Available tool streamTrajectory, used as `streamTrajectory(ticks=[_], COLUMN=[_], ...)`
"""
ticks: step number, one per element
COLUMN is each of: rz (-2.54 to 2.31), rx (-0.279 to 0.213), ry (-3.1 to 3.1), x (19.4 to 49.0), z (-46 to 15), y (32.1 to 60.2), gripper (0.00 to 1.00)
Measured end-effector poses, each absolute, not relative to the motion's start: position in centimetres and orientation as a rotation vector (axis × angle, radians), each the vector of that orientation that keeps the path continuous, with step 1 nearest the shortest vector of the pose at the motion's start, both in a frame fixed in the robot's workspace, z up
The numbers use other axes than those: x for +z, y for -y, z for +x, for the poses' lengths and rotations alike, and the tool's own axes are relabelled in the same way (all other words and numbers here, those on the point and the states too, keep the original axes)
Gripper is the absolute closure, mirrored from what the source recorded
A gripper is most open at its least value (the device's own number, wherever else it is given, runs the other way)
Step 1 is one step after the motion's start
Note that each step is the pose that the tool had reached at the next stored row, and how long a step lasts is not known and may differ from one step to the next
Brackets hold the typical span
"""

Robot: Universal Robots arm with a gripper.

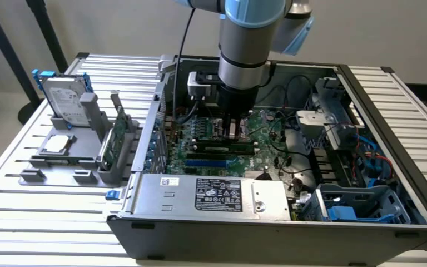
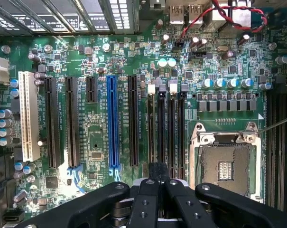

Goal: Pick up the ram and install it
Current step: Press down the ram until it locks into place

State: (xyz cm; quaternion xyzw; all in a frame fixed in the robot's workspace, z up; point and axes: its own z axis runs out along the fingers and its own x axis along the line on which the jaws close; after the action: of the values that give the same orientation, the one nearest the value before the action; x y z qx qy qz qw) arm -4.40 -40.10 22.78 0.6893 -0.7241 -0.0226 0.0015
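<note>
Inside the open computer case (image 1: 273, 236), I am holding my claw (image 2: 157, 172) low over the motherboard (image 2: 96, 142), its fingers pressed together with nothing pinched between them. In the wrist view the joined tips are hovering at the near end of the row of black memory slots (image 2: 171, 128), just beside the CPU socket (image 2: 226, 166). From the exterior view, the ram (image 1: 224, 147) appears to be lying along one of those slots, directly under my claw (image 1: 232, 130). Whether the tips are touching its top edge I cannot tell.

I am judging this to be the seating step: the pick-up looks done and the stick looks placed, but I cannot tell whether the latches have caught. Finishing the seat is calling for a straight downward push on the stick's top edge, kept centred over the slot so that the board is not levered sideways.
</note>
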Motion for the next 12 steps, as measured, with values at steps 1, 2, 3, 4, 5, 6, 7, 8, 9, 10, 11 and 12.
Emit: streamTrajectory(ticks=[1, 2, 3, 4, 5, 6, 7, 8, 9, 10, 11, 12], rz=[2.164, 2.164, 2.164, 2.165, 2.166, 2.167, 2.167, 2.168, 2.168, 2.169, 2.169, 2.169], rx=[-0.07, -0.07, -0.07, -0.07, -0.072, -0.074, -0.074, -0.075, -0.076, -0.077, -0.078, -0.078], ry=[2.272, 2.272, 2.271, 2.271, 2.273, 2.274, 2.273, 2.273, 2.273, 2.273, 2.273, 2.273], x=[22.7, 22.7, 22.7, 22.8, 22.8, 23.0, 23.4, 23.7, 23.9, 24.1, 24.2, 24.4], z=[-4.4, -4.4, -4.4, -4.4, -4.4, -4.4, -4.4, -4.4, -4.4, -4.4, -4.5, -4.5], y=[40.1, 40.1, 40.1, 40.1, 40.1, 40.1, 40.1, 40.2, 40.2, 40.2, 40.2, 40.2], gripper=[0.89, 0.89, 0.89, 0.89, 0.89, 0.89, 0.89, 0.89, 0.89, 0.89, 0.89, 0.89])
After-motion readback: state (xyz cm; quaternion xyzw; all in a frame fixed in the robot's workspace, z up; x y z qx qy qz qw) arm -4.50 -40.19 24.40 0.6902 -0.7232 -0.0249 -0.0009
